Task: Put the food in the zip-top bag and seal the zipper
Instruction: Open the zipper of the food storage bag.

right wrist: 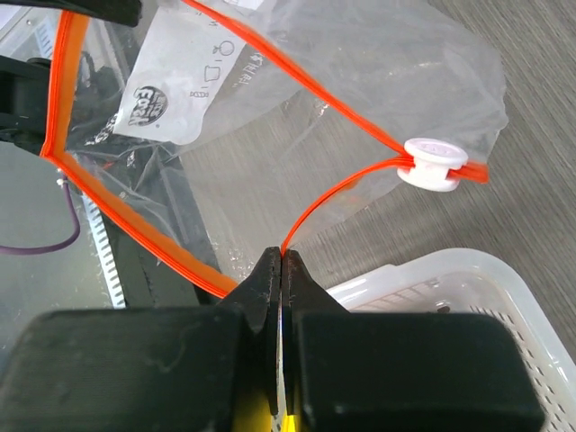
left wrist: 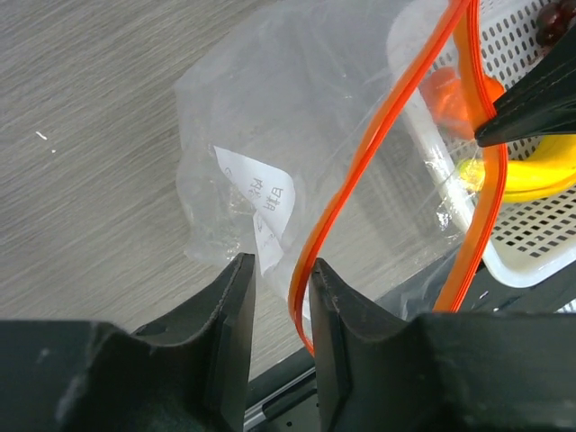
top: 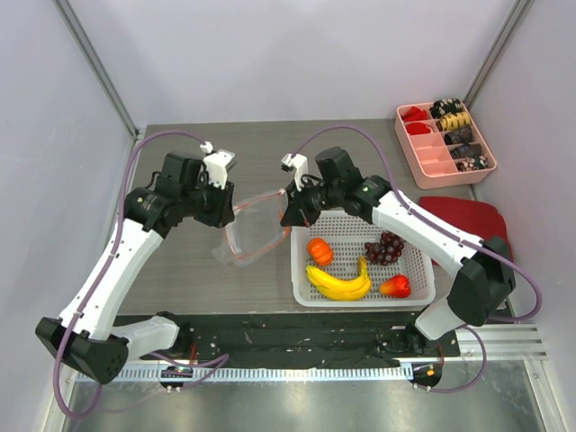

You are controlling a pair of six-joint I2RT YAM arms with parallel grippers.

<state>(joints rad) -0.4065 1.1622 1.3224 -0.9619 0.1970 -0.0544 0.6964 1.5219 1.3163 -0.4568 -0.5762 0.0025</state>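
Note:
The clear zip-top bag [top: 255,230] hangs with its mouth open between my two grippers, left of the white basket [top: 360,301]. My right gripper [right wrist: 281,255] is shut on the orange-red zipper strip [right wrist: 333,193] at one side of the mouth; a white slider [right wrist: 434,162] sits further along the strip. My left gripper [left wrist: 281,263] has its jaws apart, and the zipper strip [left wrist: 360,171] runs between them against the right finger. The banana bunch [top: 340,283], orange pumpkin [top: 319,250], purple grapes [top: 385,247] and red fruit [top: 396,286] lie in the basket. The bag holds no food.
A pink compartment tray [top: 445,157] with dark and red rolled socks stands at the back right. A red cloth [top: 468,220] lies right of the basket. The bag's white label [left wrist: 261,193] faces the table. The table's front edge and a black rail lie just below the bag.

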